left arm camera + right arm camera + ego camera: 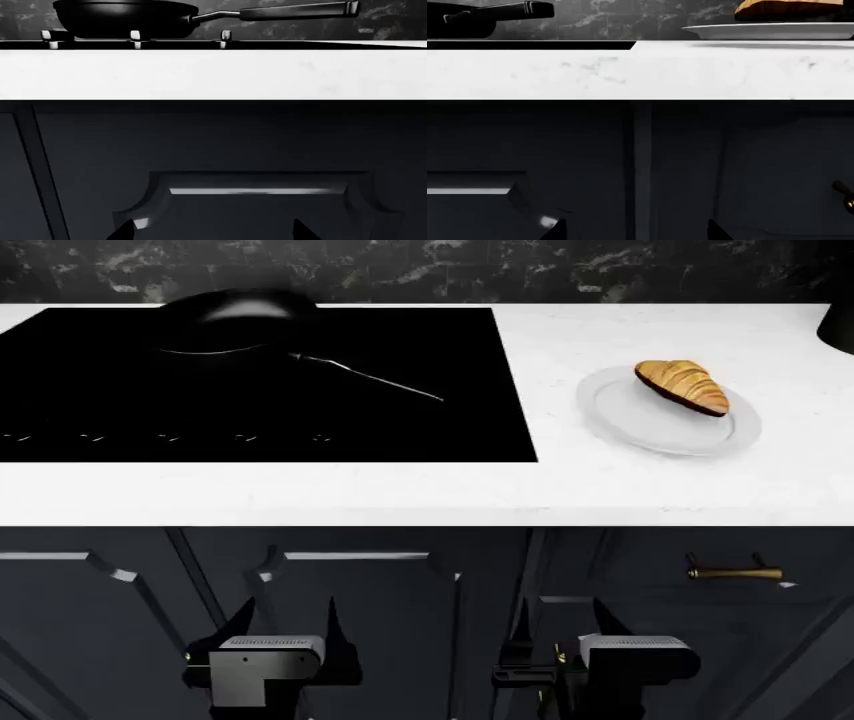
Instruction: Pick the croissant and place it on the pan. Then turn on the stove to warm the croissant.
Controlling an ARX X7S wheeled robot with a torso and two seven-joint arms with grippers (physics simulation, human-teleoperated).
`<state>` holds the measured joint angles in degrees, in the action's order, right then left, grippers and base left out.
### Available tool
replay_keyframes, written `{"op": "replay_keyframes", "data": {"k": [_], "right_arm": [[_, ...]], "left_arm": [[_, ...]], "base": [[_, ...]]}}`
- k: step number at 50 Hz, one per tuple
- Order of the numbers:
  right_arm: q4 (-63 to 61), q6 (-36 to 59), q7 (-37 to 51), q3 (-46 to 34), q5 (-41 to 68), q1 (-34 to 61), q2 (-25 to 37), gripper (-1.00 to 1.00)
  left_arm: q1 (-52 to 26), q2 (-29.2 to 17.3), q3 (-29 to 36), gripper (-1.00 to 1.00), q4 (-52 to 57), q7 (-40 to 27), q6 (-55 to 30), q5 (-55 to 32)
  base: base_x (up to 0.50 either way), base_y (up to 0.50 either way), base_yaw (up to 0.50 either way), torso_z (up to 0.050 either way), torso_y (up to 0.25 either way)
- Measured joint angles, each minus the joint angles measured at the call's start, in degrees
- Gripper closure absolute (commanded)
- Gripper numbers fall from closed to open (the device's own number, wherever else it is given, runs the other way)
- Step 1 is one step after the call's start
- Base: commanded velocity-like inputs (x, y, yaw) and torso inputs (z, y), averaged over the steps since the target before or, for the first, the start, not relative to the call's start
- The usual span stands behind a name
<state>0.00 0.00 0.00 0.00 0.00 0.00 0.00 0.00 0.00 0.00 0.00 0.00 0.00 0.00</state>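
- Two matching grippers, left gripper (287,625) and right gripper (561,625): slim black fingers tapering to points.
- Behind each, a boxy black wrist block topped with a ribbed silver-grey plate.
- Small brass-coloured fittings on the cabinets behind.
- No visible cables or markings.

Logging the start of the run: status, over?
Both grippers, left and right, open, empty, below counter. Golden-brown croissant on light-grey plate. Black frying pan on glass stove. Path clear.
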Motion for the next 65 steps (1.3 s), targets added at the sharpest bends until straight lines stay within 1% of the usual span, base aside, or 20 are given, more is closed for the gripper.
{"op": "replay_keyframes", "data": {"k": [12,43,56,65], "right_arm": [[-0.1,-1.3,0.6,-1.7,2.0,-0.2,1.4,-1.00],[1.1,-2.8,3.4,-4.6,6.8,0.1,4.2,-1.00],[1.4,-2.5,4.4,-6.1,7.0,0.4,5.3,-1.00],[1.4,-2.5,5.0,-6.9,7.4,0.5,5.8,-1.00]], "left_arm": [[0.0,-1.4,1.6,-1.00,-0.1,-1.6,-0.1,-1.4],[-0.3,-4.5,5.6,-1.00,-0.5,-4.1,0.1,-4.4],[-0.3,-5.4,7.0,-1.00,-1.0,-5.2,0.7,-4.6],[-0.5,-5.9,7.6,-1.00,-1.6,-5.9,1.5,-4.8]], "base": [[0.00,-0.02,0.00,0.000,0.000],[0.00,-0.50,0.00,0.000,0.000],[0.00,-0.04,0.00,0.000,0.000],[0.00,0.00,0.00,0.050,0.000]]}}
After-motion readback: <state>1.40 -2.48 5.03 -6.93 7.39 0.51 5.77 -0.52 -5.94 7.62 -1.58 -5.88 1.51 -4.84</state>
